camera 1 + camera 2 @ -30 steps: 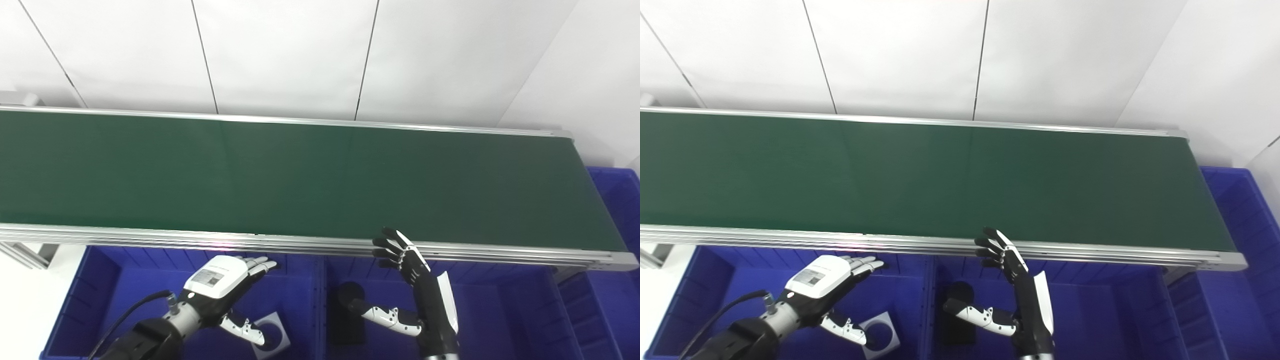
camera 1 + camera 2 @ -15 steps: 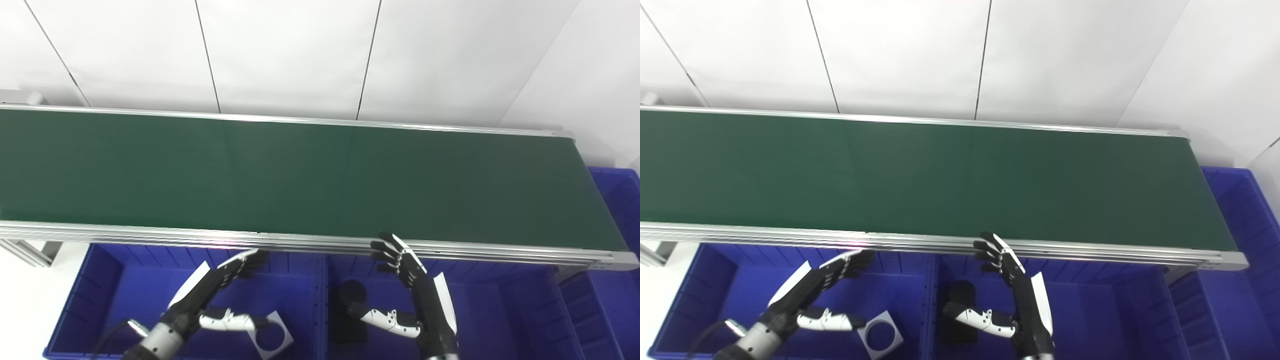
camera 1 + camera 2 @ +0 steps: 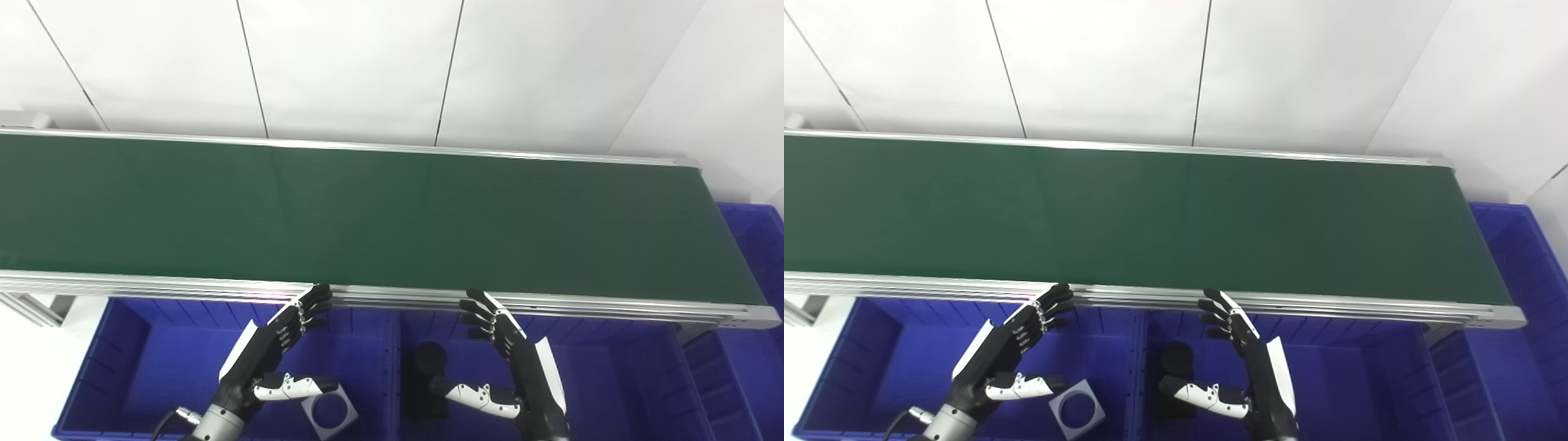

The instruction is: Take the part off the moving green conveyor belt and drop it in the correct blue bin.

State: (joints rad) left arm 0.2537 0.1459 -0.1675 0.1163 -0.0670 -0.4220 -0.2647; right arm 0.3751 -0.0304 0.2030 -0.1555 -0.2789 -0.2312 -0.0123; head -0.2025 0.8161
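1. Below the long green conveyor belt [image 3: 367,214], the left hand [image 3: 269,352] and right hand [image 3: 520,367] hover spread wide, holding nothing.
2. Beneath them, a flat grey square part with a round hole [image 3: 329,414] lies in the left blue plastic bin [image 3: 131,343]; a black part [image 3: 425,380] sits in the middle blue bin [image 3: 612,367].

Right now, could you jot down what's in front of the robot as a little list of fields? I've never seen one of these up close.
belt: green conveyor belt, no part visible on it
left hand: open, holds nothing, raised over the left blue bin, fingertips near the belt's front rail
right hand: open, holds nothing, raised over the middle blue bin
left bin contents: grey square plate with a round hole
middle bin contents: black part
other bin: another blue bin at the belt's right end, contents not visible
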